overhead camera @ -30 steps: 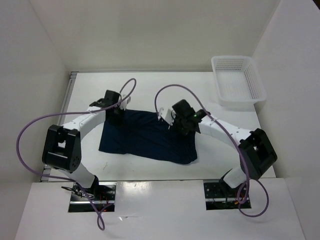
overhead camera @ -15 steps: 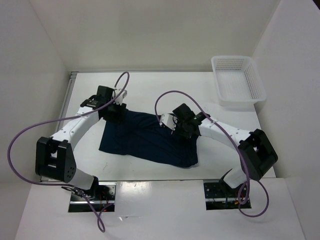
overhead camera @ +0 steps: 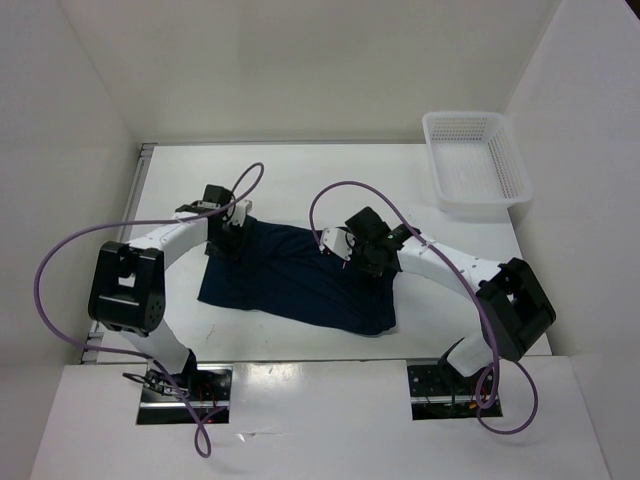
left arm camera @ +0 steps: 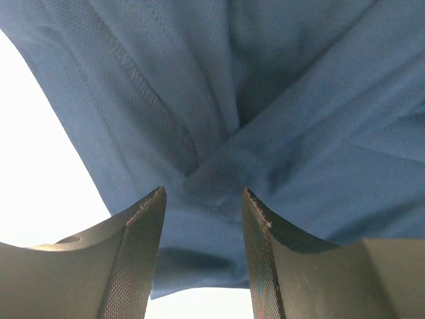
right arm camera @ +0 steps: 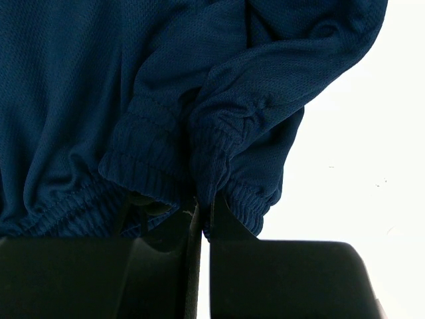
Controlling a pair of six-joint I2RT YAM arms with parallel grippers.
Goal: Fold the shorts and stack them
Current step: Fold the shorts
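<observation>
The left hand [overhead camera: 224, 241] has just released: its fingers now stand apart over the far-left corner of the navy shorts [overhead camera: 290, 282], which lie spread on the surface [overhead camera: 300, 180]. The right hand [overhead camera: 340, 246] stays clamped on the waistband [right arm camera: 166, 166], so the left probably needs a fresh grip before the fold.

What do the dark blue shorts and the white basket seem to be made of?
The shorts: soft, matte knitted fabric, probably a synthetic sports mesh; the wrist views show a fine pinhole texture, stitched seams and a gathered elastic waistband. The basket: apparently moulded white plastic, fairly smooth, with walls of regular small holes.
</observation>
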